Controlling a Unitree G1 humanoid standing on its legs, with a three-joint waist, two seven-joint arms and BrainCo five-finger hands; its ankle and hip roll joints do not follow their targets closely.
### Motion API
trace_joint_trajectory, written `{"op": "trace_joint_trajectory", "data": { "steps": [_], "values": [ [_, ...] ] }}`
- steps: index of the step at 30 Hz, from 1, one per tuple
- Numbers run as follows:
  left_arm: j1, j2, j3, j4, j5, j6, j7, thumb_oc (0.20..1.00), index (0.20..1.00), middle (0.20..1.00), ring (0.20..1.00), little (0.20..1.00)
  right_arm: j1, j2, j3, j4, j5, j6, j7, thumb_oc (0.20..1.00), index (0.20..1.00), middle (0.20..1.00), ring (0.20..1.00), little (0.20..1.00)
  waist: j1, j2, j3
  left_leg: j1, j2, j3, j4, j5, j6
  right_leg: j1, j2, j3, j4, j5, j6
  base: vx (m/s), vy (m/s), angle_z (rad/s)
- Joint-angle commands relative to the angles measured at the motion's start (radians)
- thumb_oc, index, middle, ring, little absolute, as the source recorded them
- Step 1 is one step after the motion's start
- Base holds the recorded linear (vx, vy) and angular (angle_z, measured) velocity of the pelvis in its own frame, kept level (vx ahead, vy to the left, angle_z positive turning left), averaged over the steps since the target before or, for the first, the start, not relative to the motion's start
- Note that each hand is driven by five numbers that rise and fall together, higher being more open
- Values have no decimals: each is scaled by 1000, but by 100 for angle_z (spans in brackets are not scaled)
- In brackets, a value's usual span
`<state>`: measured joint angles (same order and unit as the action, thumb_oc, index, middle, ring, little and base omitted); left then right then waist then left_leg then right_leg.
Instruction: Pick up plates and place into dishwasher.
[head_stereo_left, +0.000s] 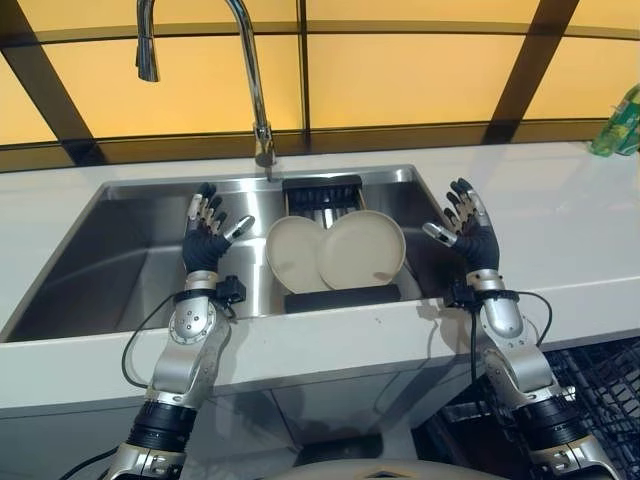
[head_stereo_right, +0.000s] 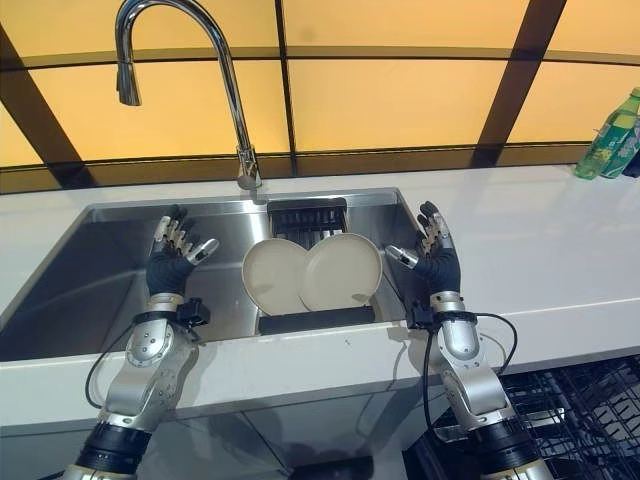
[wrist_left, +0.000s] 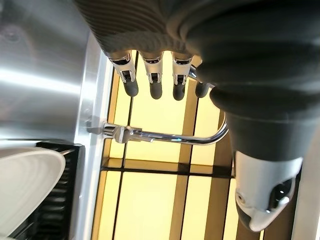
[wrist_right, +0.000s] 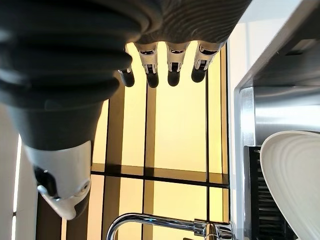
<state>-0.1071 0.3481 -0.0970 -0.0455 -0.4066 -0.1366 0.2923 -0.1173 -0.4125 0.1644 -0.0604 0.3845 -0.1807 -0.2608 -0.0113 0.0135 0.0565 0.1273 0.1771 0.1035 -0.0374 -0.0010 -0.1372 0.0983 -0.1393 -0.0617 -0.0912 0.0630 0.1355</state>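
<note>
flanking two plates (head_stereo_left: 335, 250) racked in the sink (head_stereo_left: 120, 260) under the faucet (head_stereo_left: 250, 80), left hand (head_stereo_left: 205, 240) and right hand (head_stereo_left: 465, 232) hover spread, empty.

This is a kitchen: a steel sink (head_stereo_left: 120, 250) sits in a white worktop (head_stereo_left: 560, 230) under a tall curved tap (head_stereo_left: 250, 70). Two plates (head_stereo_left: 340, 250) stand in a dark rack (head_stereo_left: 340, 297) in the sink. A dishwasher basket (head_stereo_left: 600, 390) shows at near right, and a green bottle (head_stereo_left: 620, 125) stands far right.

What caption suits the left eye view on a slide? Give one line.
Both hands, left hand and right hand, open beside two plates leaning in the sink rack.
</note>
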Motion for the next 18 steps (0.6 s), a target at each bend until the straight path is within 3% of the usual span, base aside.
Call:
{"op": "trace_joint_trajectory", "data": {
  "steps": [1, 6, 18],
  "values": [
    [-75, 33, 6, 25, 0, -45, -11, 1000, 1000, 1000, 1000, 1000, -92, -5, -36, -35, -4, -58, -24, 1000, 1000, 1000, 1000, 1000, 9, -25, 10, -111, -21, -45, 81, -1, 19, -22, 24, -83, 107, -97, -53, 17, 75, 0],
    [-87, 49, 26, 9, 4, -28, -26, 1000, 1000, 1000, 1000, 1000, -81, 2, -54, -37, -5, -57, -13, 1000, 1000, 1000, 1000, 1000, 0, -13, -13, -74, -26, -11, 36, -1, 17, -18, -4, -109, 99, -90, -31, 58, 68, 2],
    [-125, 108, 38, 27, 110, -64, -45, 1000, 1000, 1000, 1000, 1000, -65, 6, -50, -38, -12, -43, -21, 1000, 1000, 1000, 1000, 1000, -15, -9, -30, -47, -33, 13, -4, 5, 32, -16, -15, -91, 78, -67, -14, 50, 4, -3]
  ]
}}
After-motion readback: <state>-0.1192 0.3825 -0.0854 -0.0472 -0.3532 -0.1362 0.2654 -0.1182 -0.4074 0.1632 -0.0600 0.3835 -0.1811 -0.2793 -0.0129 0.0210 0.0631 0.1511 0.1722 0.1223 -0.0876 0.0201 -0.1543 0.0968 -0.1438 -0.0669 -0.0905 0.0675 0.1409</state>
